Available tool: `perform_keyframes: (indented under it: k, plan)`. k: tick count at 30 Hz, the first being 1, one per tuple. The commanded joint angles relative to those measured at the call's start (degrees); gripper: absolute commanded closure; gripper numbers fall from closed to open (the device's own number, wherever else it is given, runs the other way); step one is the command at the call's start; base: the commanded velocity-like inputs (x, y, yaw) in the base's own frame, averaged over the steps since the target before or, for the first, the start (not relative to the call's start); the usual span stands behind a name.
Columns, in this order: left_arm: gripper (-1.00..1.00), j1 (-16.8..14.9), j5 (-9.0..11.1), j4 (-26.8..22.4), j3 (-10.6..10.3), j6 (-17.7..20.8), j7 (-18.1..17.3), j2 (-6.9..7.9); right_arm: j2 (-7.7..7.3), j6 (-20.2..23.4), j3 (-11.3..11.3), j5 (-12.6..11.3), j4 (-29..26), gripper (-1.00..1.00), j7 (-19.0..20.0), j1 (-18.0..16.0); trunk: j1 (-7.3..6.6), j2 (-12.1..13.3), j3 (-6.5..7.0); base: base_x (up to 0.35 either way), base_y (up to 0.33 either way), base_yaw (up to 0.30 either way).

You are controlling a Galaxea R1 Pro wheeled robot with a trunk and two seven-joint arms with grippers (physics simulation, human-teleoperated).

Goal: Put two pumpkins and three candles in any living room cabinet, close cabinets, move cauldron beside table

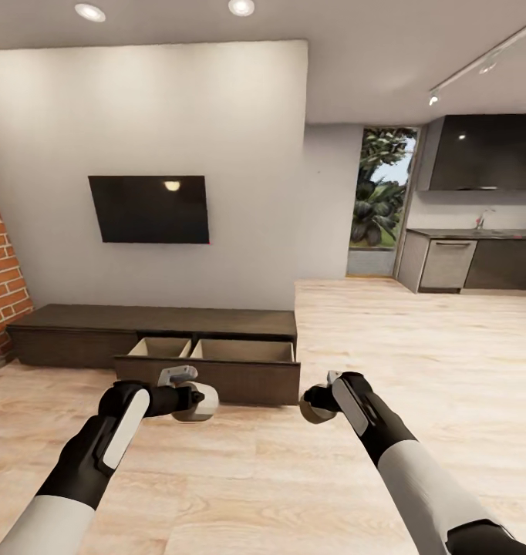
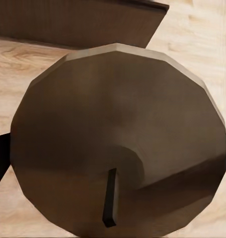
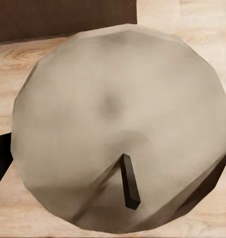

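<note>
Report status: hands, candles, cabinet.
Left hand shut on a candle. Right hand shut on another candle. Cabinet drawer open ahead, bare floor between.

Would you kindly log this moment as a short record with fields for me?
setting: living room, wood floor, wall TV
cabinet: drawer pulled open, insides look empty
left gripper: shut on a candle, wick up
right gripper: shut on a second candle
position: both grippers just short of the drawer front
not done: candles not yet in the drawer
</note>
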Motion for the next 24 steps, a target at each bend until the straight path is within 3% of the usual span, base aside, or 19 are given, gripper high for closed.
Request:
perform_keyframes:
  k: [1,7,11,20,24]
  plan:
    - [1.00,0.0,0.5,-0.1,-0.1,0.2,0.4,0.06,-0.03,0.1,0.2,-0.6,0.0,1.00,-0.7,-0.1,0.03,0.0,-0.05,0.338,0.125,-0.162]
    - [1.00,0.0,0.8,-0.2,-0.1,0.2,0.4,0.06,-0.08,0.1,0.1,-0.6,0.0,1.00,-0.7,-0.1,0.03,0.0,-0.03,0.323,0.129,-0.039]
    - [1.00,0.1,1.0,-0.2,0.0,0.2,0.4,0.06,-0.05,0.1,0.0,-0.6,0.0,1.00,-0.6,-0.1,0.03,0.0,-0.03,0.102,0.033,-0.003]
    - [1.00,0.1,1.0,-0.2,0.1,0.2,0.4,-0.02,0.07,0.1,0.3,-0.6,-0.2,1.00,-0.7,-0.1,-1.94,3.6,1.59,0.007,0.002,0.000]
    - [1.00,0.1,1.0,0.0,0.4,0.2,0.4,-0.01,-0.14,0.3,0.2,-0.6,-4.0,1.00,-0.8,-0.1,-2.82,5.2,2.31,0.000,0.000,0.000]
